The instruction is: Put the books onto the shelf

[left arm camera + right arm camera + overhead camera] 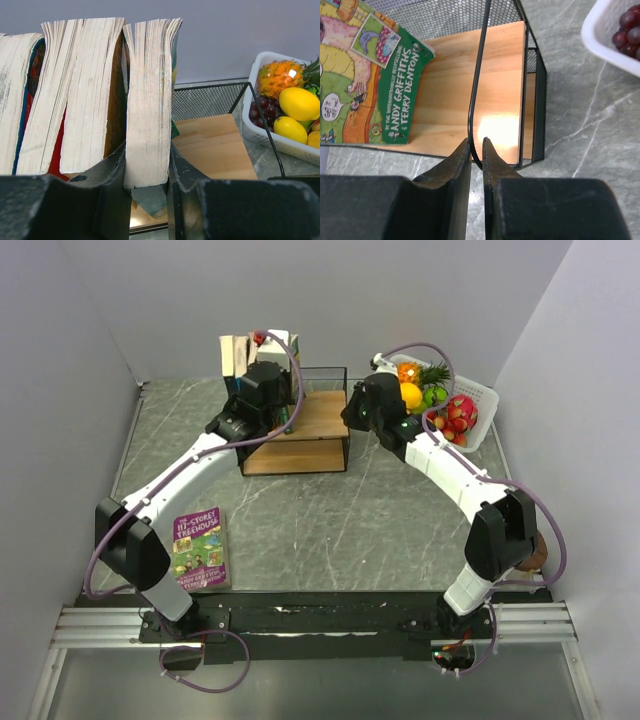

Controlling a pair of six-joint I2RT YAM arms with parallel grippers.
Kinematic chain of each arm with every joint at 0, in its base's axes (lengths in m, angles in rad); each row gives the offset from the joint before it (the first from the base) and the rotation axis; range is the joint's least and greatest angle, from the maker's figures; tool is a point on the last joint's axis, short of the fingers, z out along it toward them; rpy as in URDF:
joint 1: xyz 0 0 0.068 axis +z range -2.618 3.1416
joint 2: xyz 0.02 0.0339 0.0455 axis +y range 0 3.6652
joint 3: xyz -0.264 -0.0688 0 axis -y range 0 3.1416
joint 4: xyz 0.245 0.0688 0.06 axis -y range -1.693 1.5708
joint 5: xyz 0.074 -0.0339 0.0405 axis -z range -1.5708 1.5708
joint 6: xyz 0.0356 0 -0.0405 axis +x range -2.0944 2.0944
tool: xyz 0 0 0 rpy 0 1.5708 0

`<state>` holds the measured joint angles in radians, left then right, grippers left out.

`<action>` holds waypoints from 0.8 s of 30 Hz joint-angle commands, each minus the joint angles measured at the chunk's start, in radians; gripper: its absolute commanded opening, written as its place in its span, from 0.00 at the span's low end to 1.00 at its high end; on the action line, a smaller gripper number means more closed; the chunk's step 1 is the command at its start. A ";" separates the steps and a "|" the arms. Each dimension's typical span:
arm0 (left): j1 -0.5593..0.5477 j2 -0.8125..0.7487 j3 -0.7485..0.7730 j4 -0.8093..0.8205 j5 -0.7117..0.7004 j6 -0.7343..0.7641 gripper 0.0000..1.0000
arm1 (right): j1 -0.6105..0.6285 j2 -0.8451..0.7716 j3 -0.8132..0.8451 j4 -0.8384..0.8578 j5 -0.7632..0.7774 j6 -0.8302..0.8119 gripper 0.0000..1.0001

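We are clamping our left claw (146, 161) on the spine side of a green book (148, 95), its fingers pressing on either cover. The book is standing upright, page edges facing the wrist camera. It is just beside the other books (75, 100), which are leaning in a row at the left end of the shelf (312, 430). We cannot tell whether the green book is resting its weight on the wooden board.

We are pinching our right claw (476, 146) together on the thin black wire at the shelf's right end, with the wire running between the fingertips.

A purple book (200, 548) is lying flat on the table (340, 525), cover up, near the left arm's base and well apart from the shelf. A white fruit basket (487, 396) is sitting to the right of the shelf.
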<state>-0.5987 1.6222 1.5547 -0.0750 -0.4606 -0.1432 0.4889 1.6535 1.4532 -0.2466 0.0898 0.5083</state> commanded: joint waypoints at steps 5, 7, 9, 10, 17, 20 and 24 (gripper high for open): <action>0.005 -0.099 -0.028 0.012 -0.026 -0.010 0.05 | 0.074 -0.086 -0.066 -0.011 0.002 0.088 0.00; 0.005 -0.102 -0.030 0.004 -0.027 -0.012 0.04 | 0.088 -0.093 -0.070 -0.022 0.004 0.096 0.00; 0.005 -0.111 -0.034 -0.006 -0.029 -0.015 0.04 | 0.097 -0.101 -0.077 -0.028 0.004 0.102 0.00; 0.005 -0.114 -0.038 -0.006 -0.030 -0.015 0.04 | 0.103 -0.110 -0.080 -0.031 0.004 0.107 0.00; 0.005 -0.151 -0.074 -0.009 -0.044 -0.010 0.10 | 0.106 -0.130 -0.100 -0.049 0.008 0.118 0.00; 0.005 -0.162 -0.082 -0.026 -0.041 -0.009 0.22 | 0.105 -0.133 -0.102 -0.053 0.010 0.119 0.00; 0.007 -0.176 -0.103 -0.025 -0.052 -0.007 0.47 | 0.099 -0.130 -0.102 -0.057 0.004 0.122 0.00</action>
<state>-0.5987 1.5043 1.4593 -0.1257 -0.4751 -0.1444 0.5892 1.5635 1.3655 -0.2672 0.0952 0.5869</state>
